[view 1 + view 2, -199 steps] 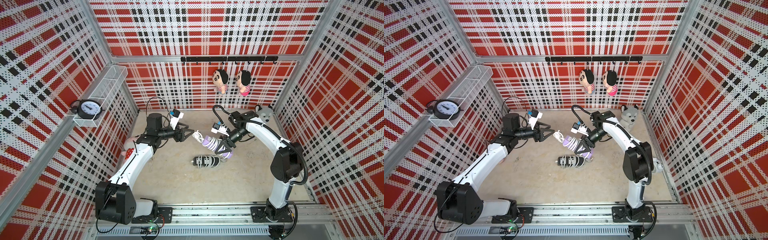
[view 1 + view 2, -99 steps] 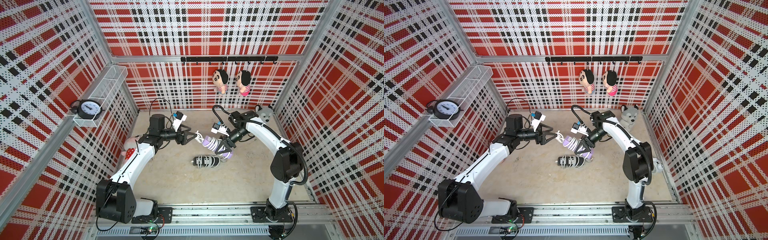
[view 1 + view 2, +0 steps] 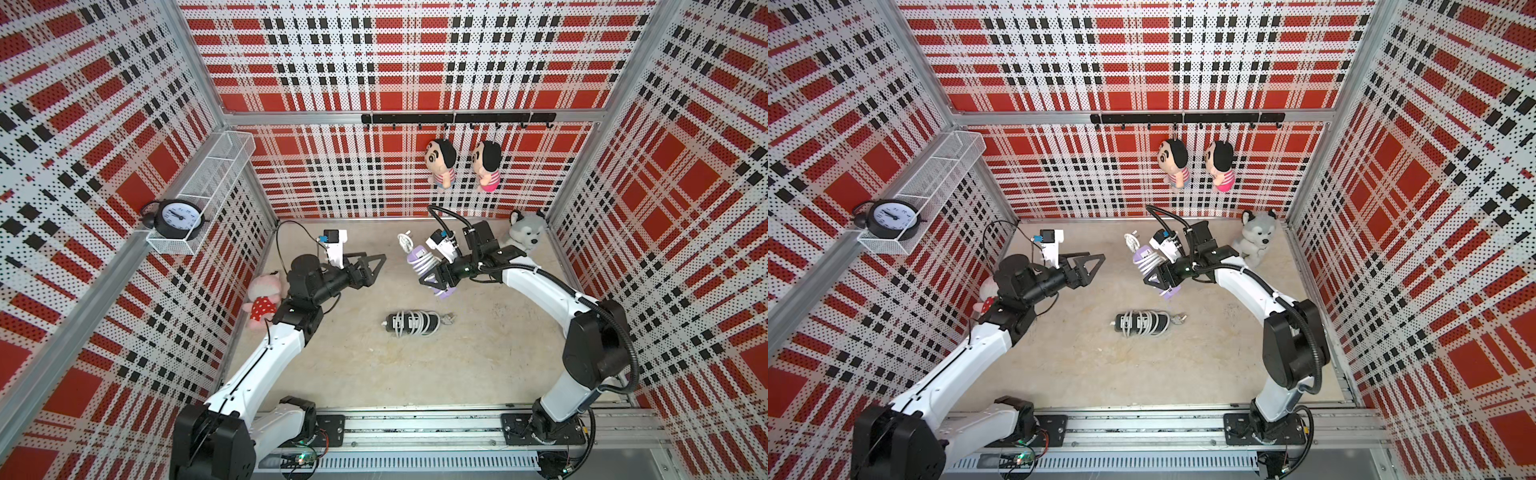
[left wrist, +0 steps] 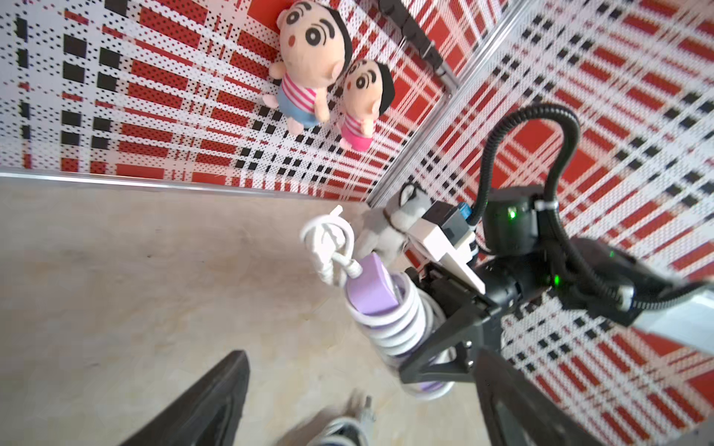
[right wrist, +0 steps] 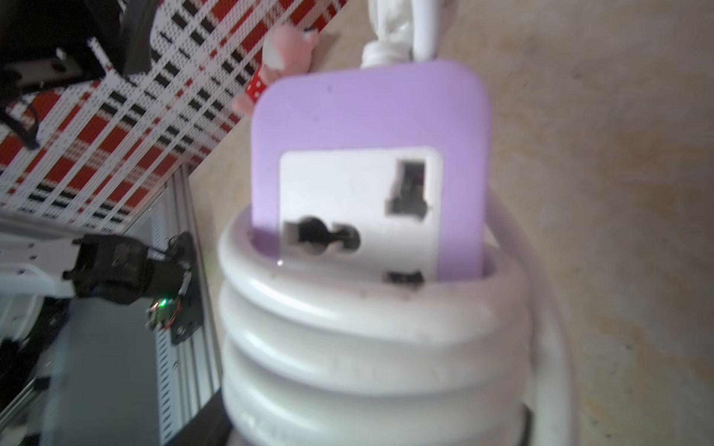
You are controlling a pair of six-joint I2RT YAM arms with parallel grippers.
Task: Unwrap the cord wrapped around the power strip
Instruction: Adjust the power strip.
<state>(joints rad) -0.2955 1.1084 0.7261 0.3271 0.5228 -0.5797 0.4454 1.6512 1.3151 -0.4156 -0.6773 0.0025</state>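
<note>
- The right gripper is closed part-way around the lower half of the purple power strip. The strip is gripped over its coils and held tilted, up off the table.
- The left gripper is spread wide and nothing is held in it. It is pointed toward the strip, with a stretch of bare table between them.
- The white cord is wound in tight turns about the strip's middle. About 5 turns can be counted in the left wrist view, and 1 socket face is left bare above them.
- The cord's free end is bunched with the plug into a plug bundle that stands past the strip's upper end, on the side facing the left gripper. Whether it is tied or only looped cannot be told.
- A black power strip, also wrapped in white cord, lies on the table nearer the arm bases and is touched by neither arm.
- The step in hand is judged to be the approach to the free end, with the strip presented by 1 arm; no turn appears undone yet.
- Next, the open jaws would need to be brought around the bundle and closed on it. The cord would then be led around the strip turn by turn while the strip is held firm. Turns pinned under the right fingers may have to be freed by a regrip.
</note>
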